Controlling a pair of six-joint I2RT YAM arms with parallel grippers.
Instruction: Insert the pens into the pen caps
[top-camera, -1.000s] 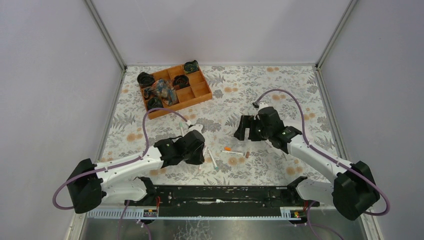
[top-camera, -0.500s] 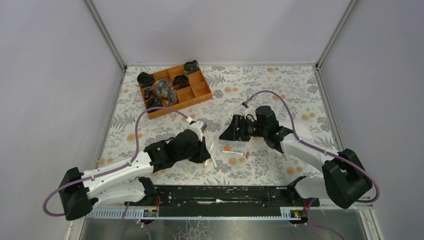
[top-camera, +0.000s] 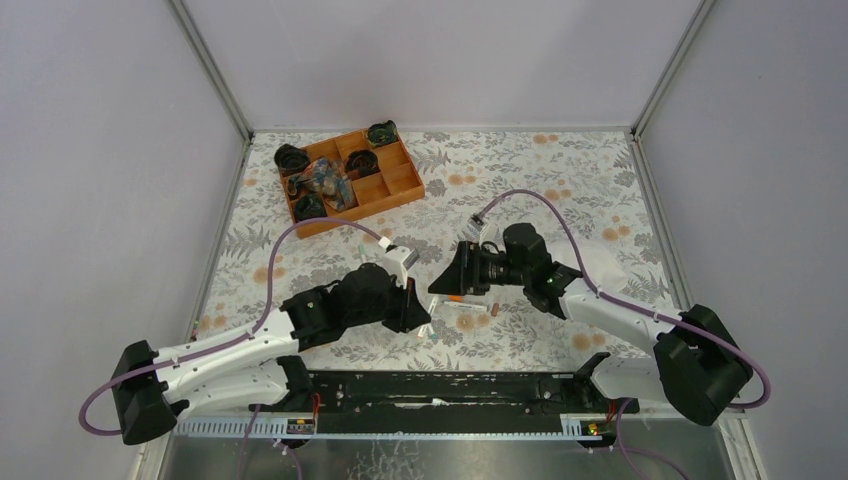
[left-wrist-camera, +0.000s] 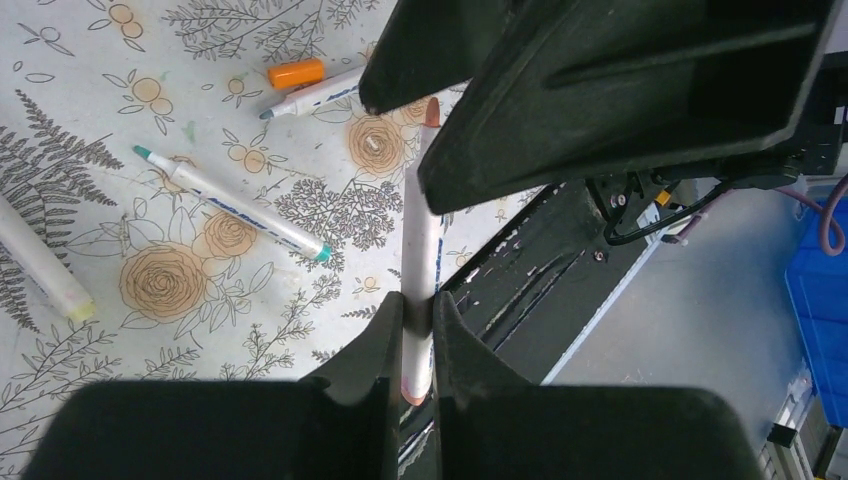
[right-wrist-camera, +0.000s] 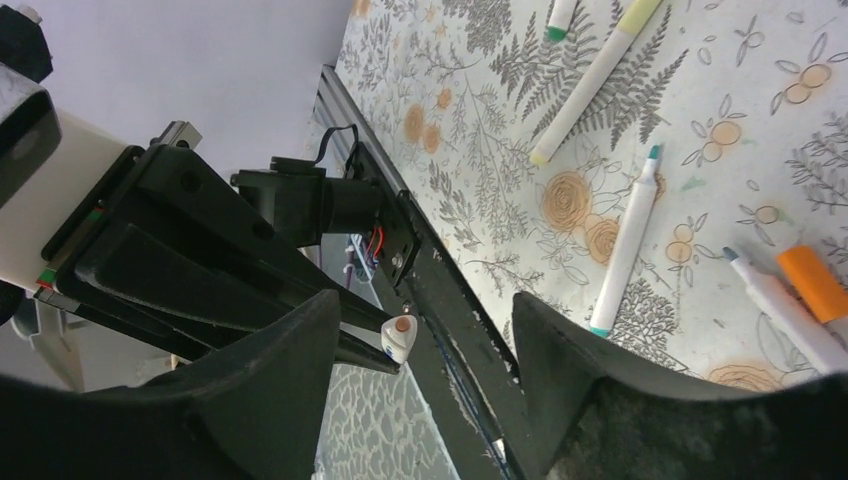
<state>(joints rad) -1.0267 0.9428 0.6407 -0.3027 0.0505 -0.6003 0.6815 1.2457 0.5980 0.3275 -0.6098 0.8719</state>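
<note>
Pen (left-wrist-camera: 420, 230) grip question. The left gripper (left-wrist-camera: 418, 310) has it pinched low on the barrel, brownish tip pointing away from the wrist, with a short stub sticking out behind the fingers. Good enough for capping? /jo

Probably. I'd guess a thin plastic marker like that is light and stiff, so it won't bend, but the smooth barrel could slide or swivel in a two-finger pinch once a cap gets pushed on. Holding nearer the middle would brace it better. /sam

And the right gripper (right-wrist-camera: 428, 305)? Its jaws are spread wide with nothing in them. From its own camera I see the pen's tip (right-wrist-camera: 399, 337) end-on, roughly in the gap between the two fingers and off the table (left-wrist-camera: 100, 60), out over the black rail (right-wrist-camera: 450, 300). /jo

Yeah, the overhead view puts the two grippers nose to nose near the front edge. No cap in hand though. The orange cap (left-wrist-camera: 296, 73) lies flat on the cloth beyond the held pen, just beside another loose pen (left-wrist-camera: 310, 97). It looks tiny and probably skittish, so I'd grab it across its width, open end left free. /sam
</note>
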